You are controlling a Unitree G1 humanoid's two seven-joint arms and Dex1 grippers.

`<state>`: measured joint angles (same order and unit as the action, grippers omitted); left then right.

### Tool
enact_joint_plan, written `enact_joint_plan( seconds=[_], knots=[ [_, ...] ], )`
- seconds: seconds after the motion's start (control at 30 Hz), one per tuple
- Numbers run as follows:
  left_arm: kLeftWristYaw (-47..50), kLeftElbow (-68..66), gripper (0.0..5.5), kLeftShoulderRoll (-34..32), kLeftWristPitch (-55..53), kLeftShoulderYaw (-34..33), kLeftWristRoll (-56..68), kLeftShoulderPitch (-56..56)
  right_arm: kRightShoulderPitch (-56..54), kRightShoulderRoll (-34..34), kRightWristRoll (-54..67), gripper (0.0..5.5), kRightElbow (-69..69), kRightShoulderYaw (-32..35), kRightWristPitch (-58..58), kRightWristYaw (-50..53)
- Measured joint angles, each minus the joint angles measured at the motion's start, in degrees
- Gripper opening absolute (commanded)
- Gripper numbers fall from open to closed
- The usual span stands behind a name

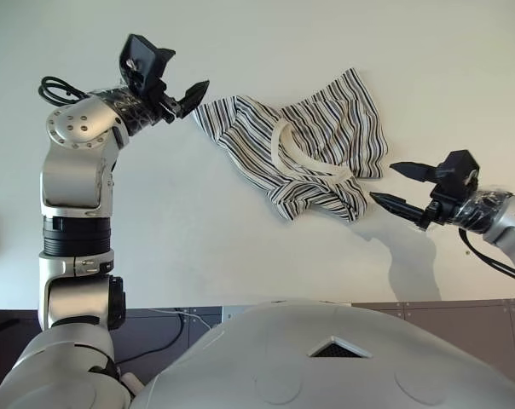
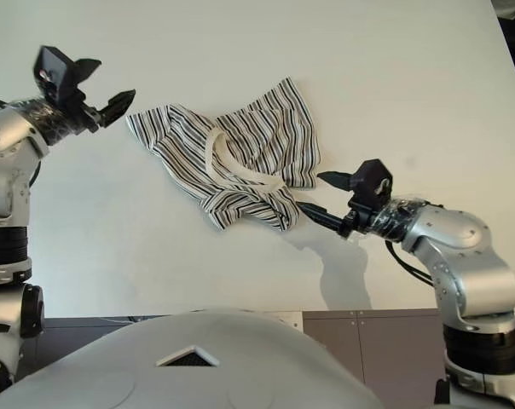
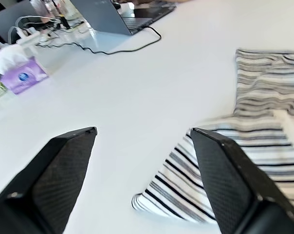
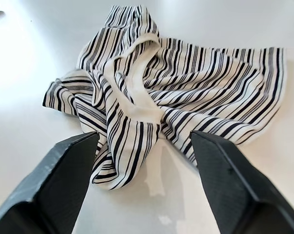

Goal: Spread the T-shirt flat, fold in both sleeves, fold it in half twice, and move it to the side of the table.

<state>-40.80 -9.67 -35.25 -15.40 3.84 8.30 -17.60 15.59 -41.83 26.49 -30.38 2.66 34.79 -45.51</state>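
Right gripper (image 4: 144, 136), fingers spread, hovers beside the crumpled striped T-shirt (image 1: 309, 145) on the white table (image 1: 198, 239); left gripper (image 1: 192, 98), likewise spread, sits at its opposite corner. Pinching bunched layers together would likely drag, not flatten.

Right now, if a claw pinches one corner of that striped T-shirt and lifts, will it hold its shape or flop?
Probably flops: the T-shirt lies crumpled in soft folds, so a lifted corner would likely drape. Pushed, its loose wrinkles suggest bunching, not sliding whole.
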Motion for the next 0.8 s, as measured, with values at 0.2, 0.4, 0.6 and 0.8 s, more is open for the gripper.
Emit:
enact_joint_plan(
  seconds=[0.2,0.4,0.6,0.8],
  knots=[
    [-8.4,-24.8,3.57,4.5,16.5,3.9,-2.9,-10.8,5.5,1.2,-2.4,3.43,1.9,-3.9,0.5,1.8],
    [-10.5,-40.3,3.57,8.5,24.5,6.3,-7.1,-17.3,2.8,3.6,0.9,3.43,6.3,-2.1,3.0,2.1],
    [-8.4,-49.6,3.57,10.3,30.5,11.2,-13.9,-20.6,-1.9,7.5,-3.8,3.43,9.0,-7.8,0.1,6.0],
    [-3.1,-33.4,3.57,5.2,31.6,10.3,-12.8,-7.8,-4.0,6.8,-15.7,3.43,14.5,-11.8,-13.8,10.0]
  ],
)
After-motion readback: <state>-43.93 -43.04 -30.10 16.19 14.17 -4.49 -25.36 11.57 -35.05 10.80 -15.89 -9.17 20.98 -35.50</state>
